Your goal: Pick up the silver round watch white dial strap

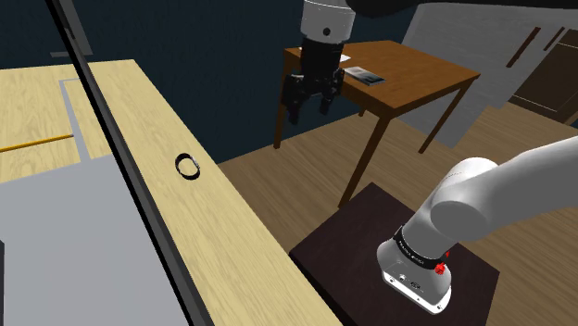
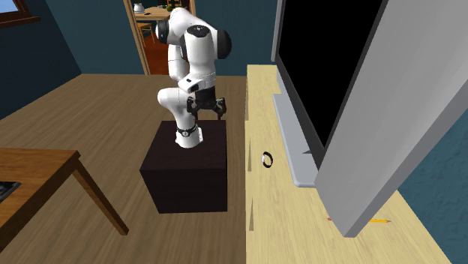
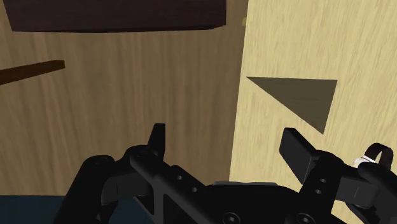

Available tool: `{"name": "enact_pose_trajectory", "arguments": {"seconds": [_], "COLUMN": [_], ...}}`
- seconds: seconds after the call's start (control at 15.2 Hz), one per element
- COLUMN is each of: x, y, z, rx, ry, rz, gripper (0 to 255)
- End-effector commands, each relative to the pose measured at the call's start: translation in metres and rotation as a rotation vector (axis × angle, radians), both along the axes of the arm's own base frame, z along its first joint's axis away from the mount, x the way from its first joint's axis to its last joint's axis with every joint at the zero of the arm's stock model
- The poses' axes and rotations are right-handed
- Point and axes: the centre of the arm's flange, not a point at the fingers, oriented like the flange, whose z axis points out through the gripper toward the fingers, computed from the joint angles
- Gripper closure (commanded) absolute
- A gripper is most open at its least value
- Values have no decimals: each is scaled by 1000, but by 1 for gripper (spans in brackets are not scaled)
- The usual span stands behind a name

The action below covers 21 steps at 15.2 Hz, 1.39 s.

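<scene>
The watch [image 1: 188,167] is a small ring with a dark strap and a pale face, lying flat on the light wooden top [image 1: 213,222]. From the second exterior view the watch [image 2: 267,159] lies just left of the screen's grey base. My gripper [image 1: 310,109] hangs open in the air, well above the watch and off to the shoulder view's right. Seen from the wrist, the gripper [image 3: 228,145] straddles the top's edge, with nothing between the fingers [image 3: 299,149]. The watch [image 3: 375,156] lies outside the gap, beyond one finger.
A big black screen [image 2: 337,67] on a grey base [image 2: 296,142] stands on the wooden top behind the watch. A yellow pencil [image 2: 379,221] lies further along. A brown table [image 1: 408,74] with a flat dark item stands beyond the gripper. The dark stand [image 2: 187,169] sits beside the top.
</scene>
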Motion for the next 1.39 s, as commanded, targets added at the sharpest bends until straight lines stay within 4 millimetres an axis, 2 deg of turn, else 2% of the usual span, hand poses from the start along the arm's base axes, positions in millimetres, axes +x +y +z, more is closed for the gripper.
{"name": "enact_pose_trajectory", "arguments": {"seconds": [0.0, 1.12, 1.32], "x": [14, 100, 102], "y": [26, 240, 243], "z": [-3, -49, -60], "rx": [-9, -101, -103], "ry": [-6, -50, -51], "rz": [2, 22, 22], "gripper": [0, 0, 0]}}
